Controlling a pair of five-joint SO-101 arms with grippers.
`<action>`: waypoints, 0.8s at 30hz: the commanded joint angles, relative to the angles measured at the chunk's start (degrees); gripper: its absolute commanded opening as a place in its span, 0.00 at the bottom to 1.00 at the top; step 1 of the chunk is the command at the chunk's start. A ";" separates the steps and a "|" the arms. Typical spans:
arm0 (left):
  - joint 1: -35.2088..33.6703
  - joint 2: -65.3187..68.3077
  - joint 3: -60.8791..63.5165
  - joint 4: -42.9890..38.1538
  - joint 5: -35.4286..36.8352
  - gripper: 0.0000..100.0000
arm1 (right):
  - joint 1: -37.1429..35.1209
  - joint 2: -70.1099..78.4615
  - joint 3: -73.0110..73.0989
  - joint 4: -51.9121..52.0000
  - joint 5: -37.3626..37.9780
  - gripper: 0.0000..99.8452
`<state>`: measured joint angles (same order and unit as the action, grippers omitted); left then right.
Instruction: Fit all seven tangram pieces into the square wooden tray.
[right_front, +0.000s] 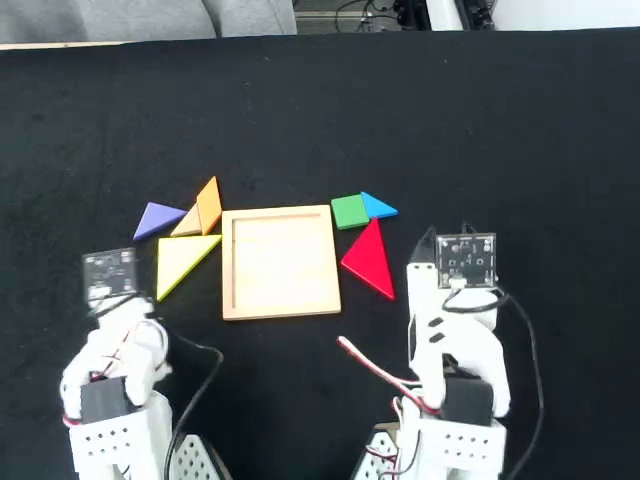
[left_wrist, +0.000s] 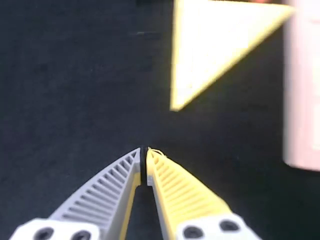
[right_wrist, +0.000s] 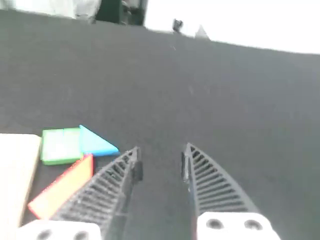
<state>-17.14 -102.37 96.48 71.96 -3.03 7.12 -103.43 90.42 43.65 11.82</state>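
Black table; left hand clenched, seemingly empty, near yellow triangle; right hand released, empty.

Tray in middle; 4 pcs just left of it, 3 pcs just right.

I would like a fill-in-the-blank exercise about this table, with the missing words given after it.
1. The green square touches the ___ triangle.
2. The left gripper is ___, while the right gripper is open.
3. Ahead of the left gripper lies the ___ triangle.
4. Inside, the tray is ___.

Missing words: blue, shut, yellow, empty.
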 joint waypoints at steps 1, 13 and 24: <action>-5.67 -0.79 1.01 -4.22 -0.35 0.03 | -2.99 -2.24 -11.47 6.86 0.35 0.15; -5.67 -0.79 1.01 -5.89 -0.26 0.03 | -9.49 39.08 -30.73 8.79 0.09 0.15; -5.67 -0.70 1.01 -5.45 -0.26 0.03 | -17.93 76.26 -59.03 23.21 -10.73 0.20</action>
<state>-22.33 -102.37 96.48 66.95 -3.03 -6.42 -34.42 40.57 62.73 3.82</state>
